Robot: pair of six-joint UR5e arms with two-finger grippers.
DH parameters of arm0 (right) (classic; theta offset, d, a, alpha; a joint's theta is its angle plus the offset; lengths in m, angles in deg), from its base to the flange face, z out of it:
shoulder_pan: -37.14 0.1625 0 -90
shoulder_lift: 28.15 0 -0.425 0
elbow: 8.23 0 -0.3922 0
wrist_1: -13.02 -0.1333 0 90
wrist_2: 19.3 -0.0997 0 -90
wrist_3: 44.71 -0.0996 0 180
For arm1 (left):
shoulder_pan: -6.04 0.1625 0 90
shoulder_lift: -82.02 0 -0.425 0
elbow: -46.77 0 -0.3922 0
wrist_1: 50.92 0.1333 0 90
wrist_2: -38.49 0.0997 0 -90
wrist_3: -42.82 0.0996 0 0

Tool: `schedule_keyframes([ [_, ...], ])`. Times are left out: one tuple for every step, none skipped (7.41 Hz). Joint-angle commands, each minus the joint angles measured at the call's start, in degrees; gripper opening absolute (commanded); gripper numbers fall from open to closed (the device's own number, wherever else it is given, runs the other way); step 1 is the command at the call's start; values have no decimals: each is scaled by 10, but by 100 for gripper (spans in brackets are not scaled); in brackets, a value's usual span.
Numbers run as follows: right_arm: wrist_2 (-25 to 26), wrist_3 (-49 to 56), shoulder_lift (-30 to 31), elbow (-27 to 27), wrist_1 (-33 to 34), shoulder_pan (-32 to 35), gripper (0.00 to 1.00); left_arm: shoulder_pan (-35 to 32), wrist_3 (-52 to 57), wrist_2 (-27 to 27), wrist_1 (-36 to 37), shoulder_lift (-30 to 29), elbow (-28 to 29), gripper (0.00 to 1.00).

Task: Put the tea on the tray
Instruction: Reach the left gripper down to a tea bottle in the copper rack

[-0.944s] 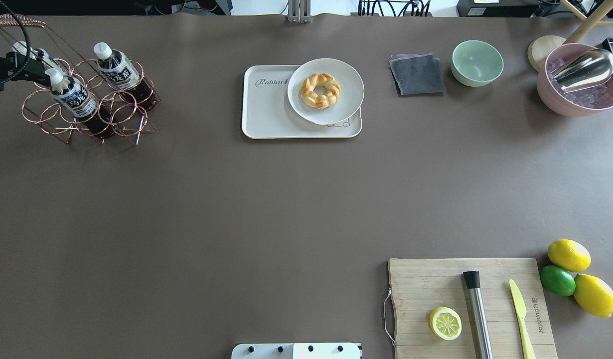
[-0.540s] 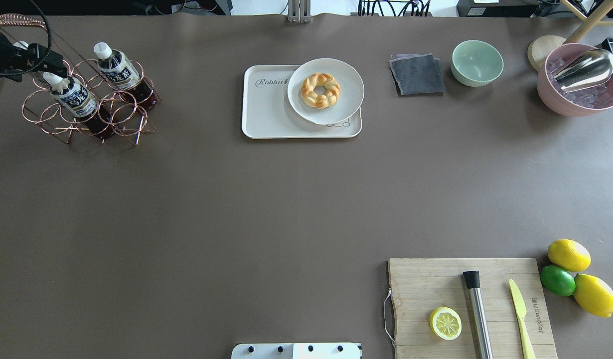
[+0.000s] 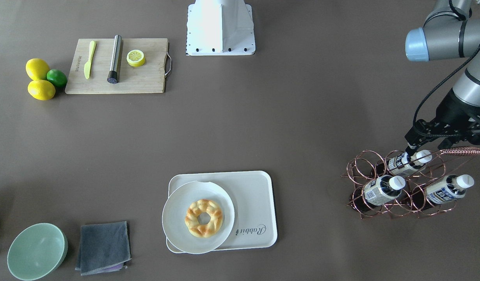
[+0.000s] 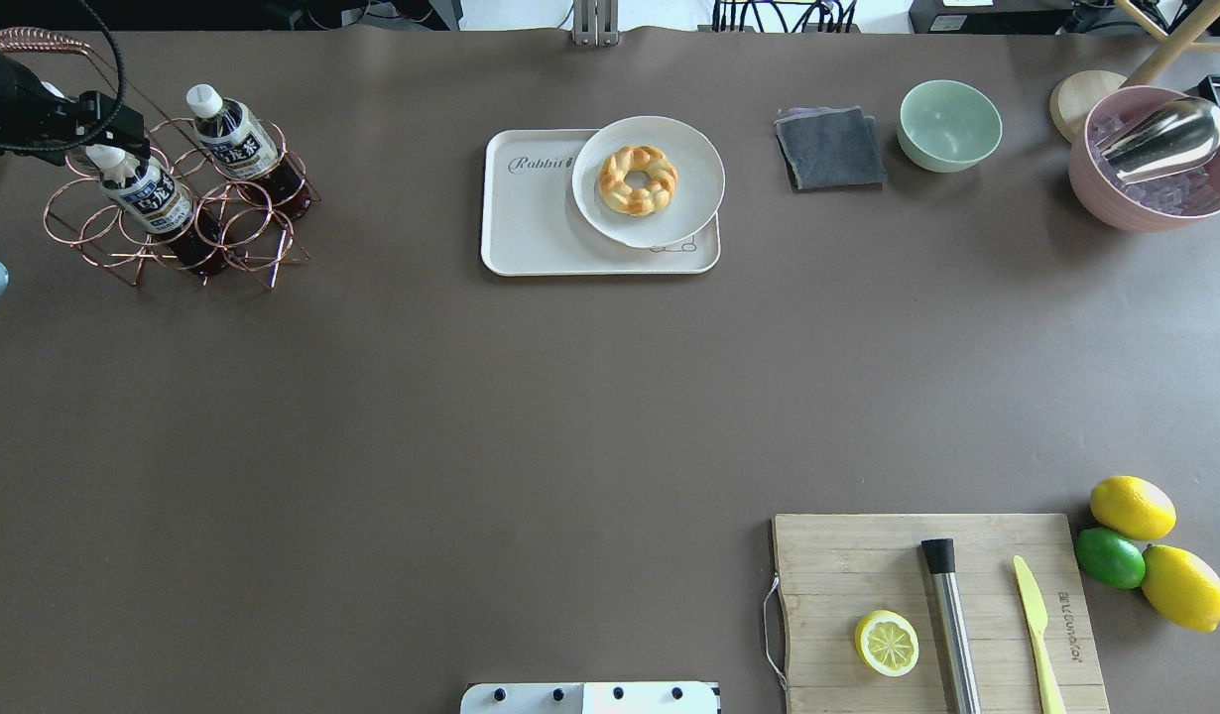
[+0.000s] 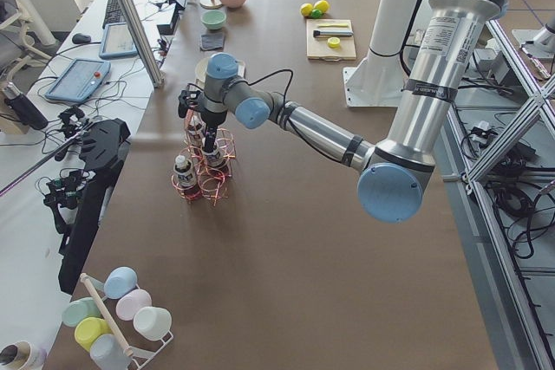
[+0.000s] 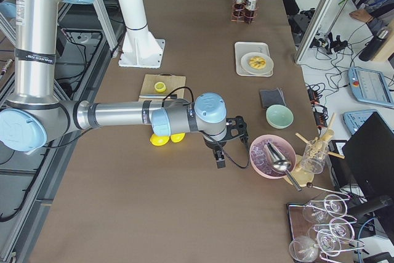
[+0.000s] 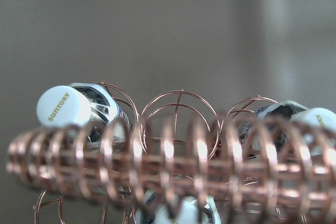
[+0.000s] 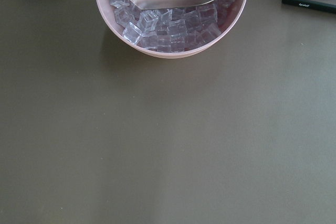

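Note:
Three tea bottles stand in a copper wire rack (image 4: 243, 238) at the far left: one at the right (image 4: 231, 134), one in the middle (image 4: 144, 188), and one hidden under my left arm. In the front view all three show (image 3: 408, 160) (image 3: 380, 189) (image 3: 447, 189). My left gripper (image 4: 114, 124) (image 3: 412, 149) hovers just above the middle bottle's cap, beside the rack's handle (image 3: 462, 150); its fingers look apart and hold nothing. The cream tray (image 4: 531, 228) (image 3: 255, 195) lies at the far centre. My right gripper (image 6: 220, 163) shows only in the right side view, open and empty.
A white plate (image 4: 689, 188) with a braided donut (image 4: 638, 179) covers the tray's right half. Far right are a grey cloth (image 4: 830, 147), a green bowl (image 4: 950, 124) and a pink ice bowl (image 4: 1096, 193) with a scoop. A cutting board (image 4: 828, 555), lemons and a lime lie near right.
My left gripper has moved rightward and in over the rack, and now covers the far-left bottle. The bottles, tray and the rest have not moved.

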State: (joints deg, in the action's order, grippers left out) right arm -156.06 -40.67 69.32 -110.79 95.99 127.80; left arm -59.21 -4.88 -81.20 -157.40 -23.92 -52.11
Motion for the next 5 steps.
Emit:
schedule_keyframes([
  [0, 2, 1, 2, 0, 0, 100, 0, 0, 0, 0, 0, 1, 47],
  [0, 3, 4, 1, 0, 0, 100, 0, 0, 0, 1, -1, 1, 21],
  [0, 3, 6, -1, -1, 0, 100, 0, 0, -2, 3, -1, 0, 0],
  [-1, 4, 6, 1, 0, 0, 100, -6, 0, -4, 5, -1, -3, 0],
  [-1, 3, 6, 1, 0, 0, 100, -11, -1, -4, 7, 1, -20, 0],
])
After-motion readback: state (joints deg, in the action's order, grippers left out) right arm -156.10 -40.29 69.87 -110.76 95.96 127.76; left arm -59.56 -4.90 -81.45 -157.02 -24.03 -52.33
